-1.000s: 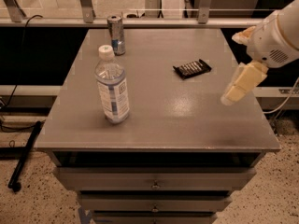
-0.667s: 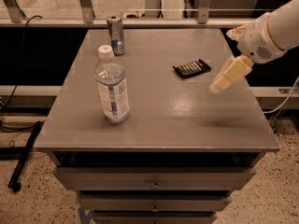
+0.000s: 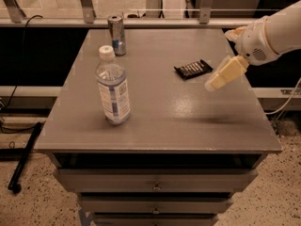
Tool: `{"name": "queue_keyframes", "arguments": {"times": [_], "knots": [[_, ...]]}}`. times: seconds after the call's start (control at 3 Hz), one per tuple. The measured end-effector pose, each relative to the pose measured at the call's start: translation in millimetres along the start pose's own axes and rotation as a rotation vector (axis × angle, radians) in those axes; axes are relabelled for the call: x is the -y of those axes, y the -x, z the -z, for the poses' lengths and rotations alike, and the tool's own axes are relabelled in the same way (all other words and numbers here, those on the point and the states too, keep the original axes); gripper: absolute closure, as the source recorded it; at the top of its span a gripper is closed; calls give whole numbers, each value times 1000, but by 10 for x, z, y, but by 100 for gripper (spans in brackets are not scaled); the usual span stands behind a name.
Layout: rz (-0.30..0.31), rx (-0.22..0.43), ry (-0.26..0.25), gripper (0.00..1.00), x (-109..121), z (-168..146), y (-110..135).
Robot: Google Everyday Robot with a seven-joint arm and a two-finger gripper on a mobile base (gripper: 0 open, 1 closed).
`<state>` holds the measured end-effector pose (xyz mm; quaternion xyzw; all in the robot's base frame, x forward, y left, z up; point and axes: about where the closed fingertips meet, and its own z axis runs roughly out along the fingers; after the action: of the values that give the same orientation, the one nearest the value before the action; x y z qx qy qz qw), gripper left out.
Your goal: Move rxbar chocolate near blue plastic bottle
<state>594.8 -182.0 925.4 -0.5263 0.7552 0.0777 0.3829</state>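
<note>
The rxbar chocolate [image 3: 193, 68] is a small flat black wrapper with pale lettering, lying on the grey table top right of centre. The blue plastic bottle [image 3: 113, 87] stands upright at the left of the table, clear with a white cap and a blue-and-white label. My gripper [image 3: 225, 74] is a cream-coloured tip on the white arm coming in from the right. It hovers above the table just right of the rxbar and slightly nearer the front, apart from it and holding nothing that I can see.
A silver-blue metal can [image 3: 116, 35] stands upright at the back left of the grey table [image 3: 188, 126], behind the bottle. Drawers sit under the table front. A railing runs behind the table. A dark pole lies on the floor at the left.
My gripper has moved left and toward the back, from near the table's right edge to close beside the rxbar. The rxbar, bottle and can have not moved.
</note>
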Motion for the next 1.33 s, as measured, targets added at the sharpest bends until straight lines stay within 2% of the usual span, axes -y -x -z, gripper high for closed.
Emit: {"name": "queue_keyframes", "arguments": {"times": [0.33,0.67,1.0,1.33], "knots": [[-58,111,2,0,84,-280,153],[-123,188,16,0,166,-657,227],[-161,223,17,0,223,-1028,184],[-221,252,13,0,293,-1372,19]]}}
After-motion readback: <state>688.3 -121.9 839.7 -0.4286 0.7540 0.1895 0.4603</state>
